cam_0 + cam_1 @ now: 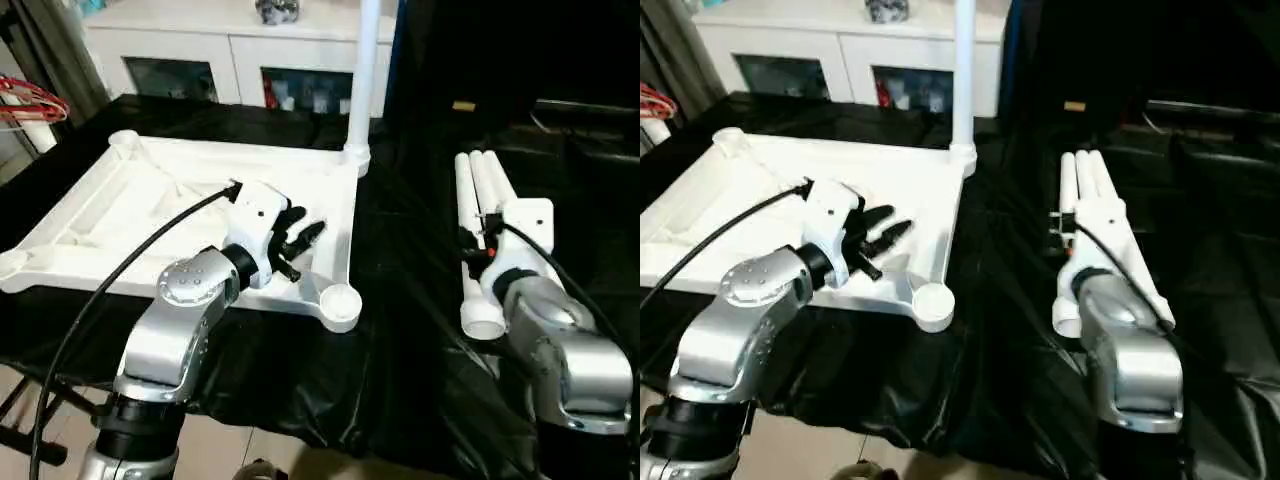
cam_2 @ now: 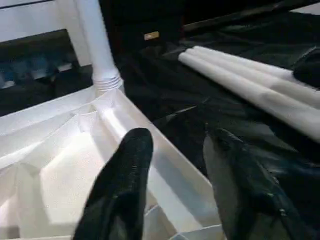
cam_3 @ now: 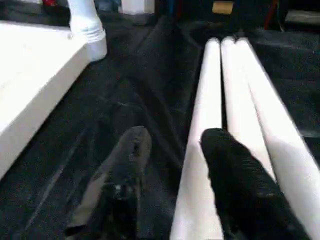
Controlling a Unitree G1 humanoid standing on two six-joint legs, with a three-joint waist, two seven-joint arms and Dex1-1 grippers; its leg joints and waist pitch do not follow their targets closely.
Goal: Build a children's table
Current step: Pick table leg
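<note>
My left gripper (image 1: 305, 237) hangs over the top (image 1: 120, 200), jaws apart and empty; my right gripper (image 3: 172, 150), jaws apart, straddles one of three legs (image 1: 480, 190)

No readable text, label or number appears on anything here.

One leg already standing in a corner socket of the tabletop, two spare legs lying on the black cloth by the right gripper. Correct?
Almost: the spare legs number three, not two, as the right wrist view shows. One leg does stand in the tabletop corner socket, at the far right.
</note>
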